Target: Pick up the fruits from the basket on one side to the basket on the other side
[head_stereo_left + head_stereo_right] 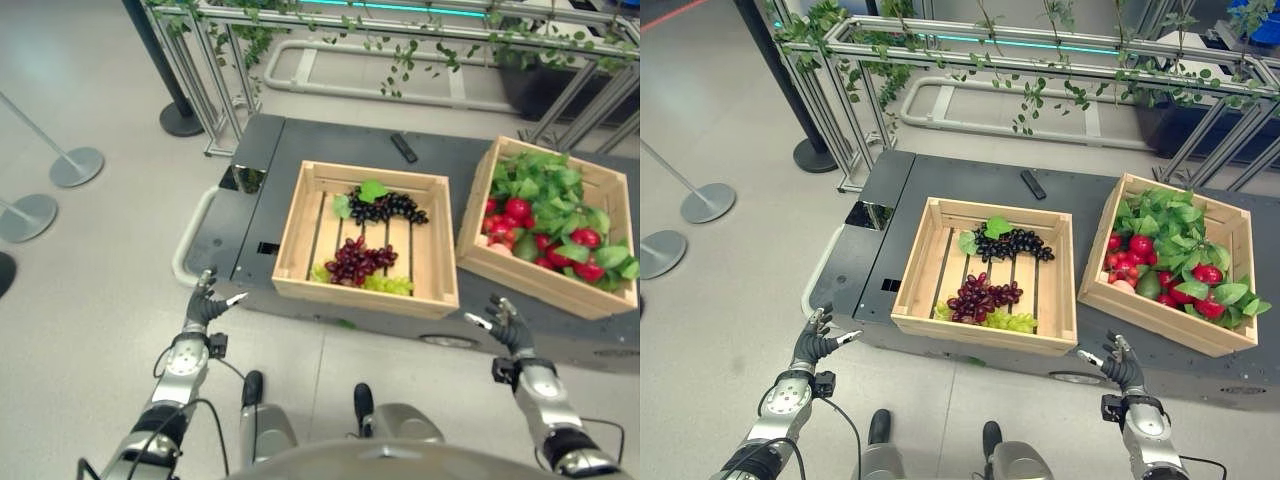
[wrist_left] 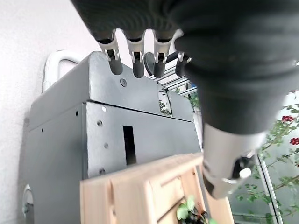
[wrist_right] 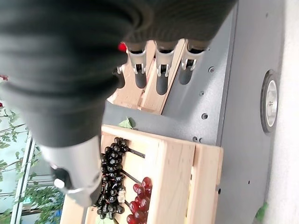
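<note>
We list one wooden crate (image 1: 430, 262) with dark grapes (image 1: 387, 207), red grapes (image 1: 357, 261) and green grapes (image 1: 392, 285); a second crate (image 1: 541, 271) with red fruit (image 1: 518, 209) among leaves. Left hand (image 1: 205, 305) and right hand (image 1: 508, 325) hover before the grey cart (image 1: 255, 165), fingers relaxed, holding nothing.

A pale grey floor (image 1: 90, 300) runs under everything, crossed by faint seams. A low dark grey cart (image 1: 890, 215) stands in the middle, with a white bumper bar (image 1: 190, 235) at its left end and a wheel (image 3: 270, 100) in its side. A small black remote (image 1: 403, 147) lies on top of the cart. Behind it is a metal railing (image 1: 970, 60) hung with green vines (image 1: 1035, 85). A black pole (image 1: 165, 75) on a round base stands to the left, near silver stanchion bases (image 1: 75, 167).
</note>
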